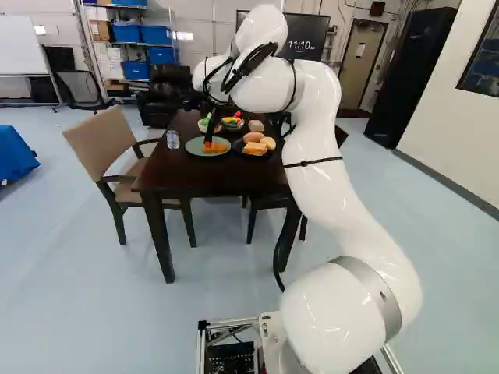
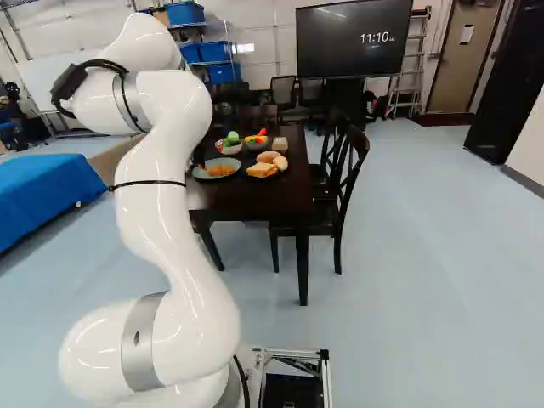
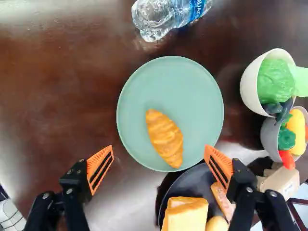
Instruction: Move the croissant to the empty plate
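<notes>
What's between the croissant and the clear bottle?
The wrist view shows it: from the croissant, some of the green plate, its rim, then a strip of dark tabletop before the bottle.

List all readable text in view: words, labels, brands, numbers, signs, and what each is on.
"11:10 AM": wall-side screen, clock digits.
Blue label on the clear bottle: brand print, only part of it showing, so no full word to quote.
Paper on the door: too small to read.
Any other print: too small or blurred to read.
</notes>
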Tool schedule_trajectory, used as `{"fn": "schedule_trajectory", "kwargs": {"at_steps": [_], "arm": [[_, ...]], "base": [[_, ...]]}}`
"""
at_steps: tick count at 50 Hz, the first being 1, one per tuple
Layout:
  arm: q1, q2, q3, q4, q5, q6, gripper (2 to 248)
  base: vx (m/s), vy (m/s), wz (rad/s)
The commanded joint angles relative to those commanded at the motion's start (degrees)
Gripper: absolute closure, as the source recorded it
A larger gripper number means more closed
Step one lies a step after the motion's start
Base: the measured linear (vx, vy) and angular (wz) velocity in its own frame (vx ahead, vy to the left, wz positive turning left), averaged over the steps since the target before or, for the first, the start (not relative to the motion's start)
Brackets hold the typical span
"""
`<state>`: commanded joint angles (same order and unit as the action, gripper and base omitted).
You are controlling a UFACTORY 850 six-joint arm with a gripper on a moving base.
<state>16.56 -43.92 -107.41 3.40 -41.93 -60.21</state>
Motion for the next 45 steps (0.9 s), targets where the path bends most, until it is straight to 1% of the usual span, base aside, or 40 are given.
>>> {"fn": "schedule_trajectory", "kwargs": {"at_steps": [10,18,27,45], "arm": [[0.3,3.8,3.9,0.0,0.0,0.0,3],[0.0,6.8,7.0,0.0,0.0,0.0,3],[-0.7,10.0,10.1,0.0,0.0,0.0,3],[-2.8,13.9,15.5,0.0,0.0,0.0,3]], "base": [[0.000,0.000,0.000],[0.000,0.000,0.000],[0.000,0.000,0.000],[0.000,0.000,0.000]]}}
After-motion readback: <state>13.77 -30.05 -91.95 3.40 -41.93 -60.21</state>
